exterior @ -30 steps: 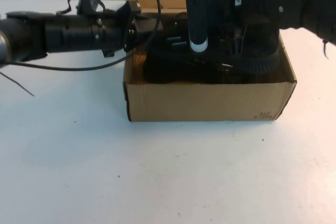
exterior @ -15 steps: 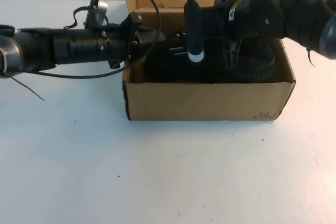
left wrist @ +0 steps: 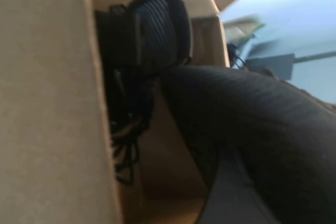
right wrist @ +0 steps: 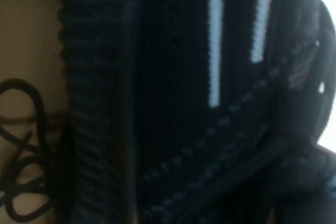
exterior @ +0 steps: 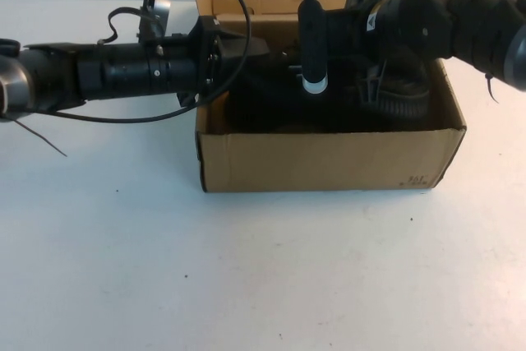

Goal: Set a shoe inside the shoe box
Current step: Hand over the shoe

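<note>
While both arms reach into the open shoe box (exterior: 329, 158) on the white tabletop (exterior: 246, 269), a shoe (exterior: 399, 96) is above another inside it, a ribbed sole showing toward the box's right end. The left pincer (exterior: 246, 63) sits at the box's left wall and the right pincer (exterior: 345, 55) over its middle; whether either is apart, together or clamped on a shoe cannot be told. Risks, as judged: a withdrawing arm could snag the loose laces (right wrist: 21, 150) or the slack cable (exterior: 234, 6) and drag the shoe or box; the left arm could also push the wall inward. Hidden: both sets of fingers, the shoe's toe, and how flat the lower one rests on the floor.
</note>
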`<action>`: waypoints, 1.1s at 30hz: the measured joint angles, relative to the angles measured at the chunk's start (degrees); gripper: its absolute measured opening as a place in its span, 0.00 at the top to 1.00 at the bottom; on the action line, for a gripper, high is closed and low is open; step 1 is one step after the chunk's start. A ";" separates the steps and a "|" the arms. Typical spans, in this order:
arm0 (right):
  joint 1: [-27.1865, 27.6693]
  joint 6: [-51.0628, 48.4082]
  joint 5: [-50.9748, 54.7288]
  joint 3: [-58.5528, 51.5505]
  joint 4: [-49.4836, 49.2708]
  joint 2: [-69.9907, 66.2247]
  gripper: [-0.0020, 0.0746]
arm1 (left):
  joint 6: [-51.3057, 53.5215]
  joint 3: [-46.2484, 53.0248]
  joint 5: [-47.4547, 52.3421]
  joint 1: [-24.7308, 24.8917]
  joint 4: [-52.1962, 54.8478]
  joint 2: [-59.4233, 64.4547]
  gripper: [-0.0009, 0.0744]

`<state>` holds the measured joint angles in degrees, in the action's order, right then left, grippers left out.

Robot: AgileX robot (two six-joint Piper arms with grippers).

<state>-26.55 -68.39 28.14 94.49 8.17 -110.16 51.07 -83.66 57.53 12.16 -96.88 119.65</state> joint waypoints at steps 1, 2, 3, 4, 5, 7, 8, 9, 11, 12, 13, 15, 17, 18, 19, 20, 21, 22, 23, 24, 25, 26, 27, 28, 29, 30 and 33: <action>0.11 0.00 0.00 0.00 0.00 0.00 0.96 | 0.00 0.00 0.54 -0.08 0.00 0.00 0.51; 0.09 0.00 0.00 0.00 0.00 0.00 0.96 | 0.00 0.00 0.98 -0.13 0.00 0.00 0.50; 0.13 0.00 0.00 0.00 0.11 0.00 0.96 | 0.00 0.00 1.43 -0.13 0.00 0.00 0.49; 0.23 0.00 0.11 0.00 0.09 0.11 0.96 | 0.00 0.00 1.86 -0.22 0.00 0.00 0.47; 0.23 0.00 0.20 0.00 0.13 0.21 0.96 | 0.00 0.00 2.37 -0.22 0.00 0.00 0.46; 0.36 0.00 0.20 0.00 0.23 0.42 0.96 | -0.08 0.00 3.15 -0.22 0.00 0.00 0.43; 0.36 0.00 0.24 0.00 0.23 0.55 0.96 | -0.25 0.00 3.47 -0.22 0.00 0.00 0.41; 0.36 0.00 0.34 0.00 0.23 0.76 0.96 | -0.66 0.00 3.57 -0.22 0.00 0.00 0.40; 0.46 0.00 0.34 0.00 0.23 1.11 0.96 | -1.54 0.00 3.91 -0.22 0.00 0.00 0.38; 0.54 0.00 0.34 0.00 0.23 1.31 0.96 | -1.79 0.00 3.91 -0.22 0.00 0.00 0.38; 0.59 0.00 0.34 0.00 0.23 1.57 0.96 | -2.25 0.00 4.00 -0.22 0.11 -0.11 0.37; 0.96 0.00 0.34 0.00 -0.14 1.97 0.96 | -2.47 0.00 4.39 -0.22 0.38 -0.23 0.37; 1.02 0.00 0.37 0.00 -0.19 2.64 0.96 | -2.70 0.00 4.77 -0.12 0.82 -0.59 0.37; 1.02 0.00 0.37 0.00 -0.24 3.12 0.96 | -2.70 -0.12 5.03 -0.12 0.98 -0.67 0.37; 1.02 0.00 0.37 0.00 -0.60 3.50 0.96 | -2.70 -0.24 5.15 -0.12 1.09 -0.81 0.37; 1.02 0.00 0.37 0.00 -1.20 3.88 0.96 | -2.82 -0.46 5.15 -0.12 1.34 -0.96 0.37; 1.02 0.00 0.37 0.00 -1.63 4.13 0.96 | -2.82 -0.59 5.19 -0.12 1.49 -1.21 0.37; 1.07 0.00 0.37 0.00 -2.16 4.39 0.96 | -2.82 -0.70 5.31 -0.12 1.47 -1.33 0.36; 1.07 0.00 0.37 0.00 -2.41 4.50 0.96 | -3.08 -0.94 5.44 -0.12 1.47 -1.46 0.36; 1.17 0.00 0.37 0.00 -2.52 4.62 0.96 | -3.33 -1.09 5.55 -0.12 1.72 -1.56 0.35; 1.17 0.00 0.37 0.00 -2.75 4.74 0.96 | -3.55 -1.09 5.55 -0.12 1.71 -1.56 0.34; 1.17 0.00 0.37 0.00 -3.01 4.74 0.96 | -3.65 -1.09 5.55 -0.12 1.71 -1.56 0.32; 1.17 0.00 0.37 0.00 -3.20 4.74 0.96 | -3.78 -1.09 5.64 -0.12 1.71 -1.56 0.29; 1.17 0.00 0.37 0.00 -3.47 4.74 0.96 | -3.78 -1.09 5.64 -0.12 1.83 -1.56 0.27; 1.17 0.00 0.37 0.00 -3.73 4.74 0.96 | -3.78 -1.09 5.79 -0.12 1.83 -1.56 0.24; 1.17 0.00 0.37 0.00 -4.05 4.74 0.96 | -3.87 -1.09 5.91 -0.12 1.83 -1.56 0.21; 1.17 0.00 0.37 0.00 -4.57 4.74 0.96 | -3.90 -1.09 6.04 -0.12 2.06 -1.56 0.17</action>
<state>-25.39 -68.39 28.51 94.49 3.60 -105.42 47.16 -84.75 63.57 12.03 -94.83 118.09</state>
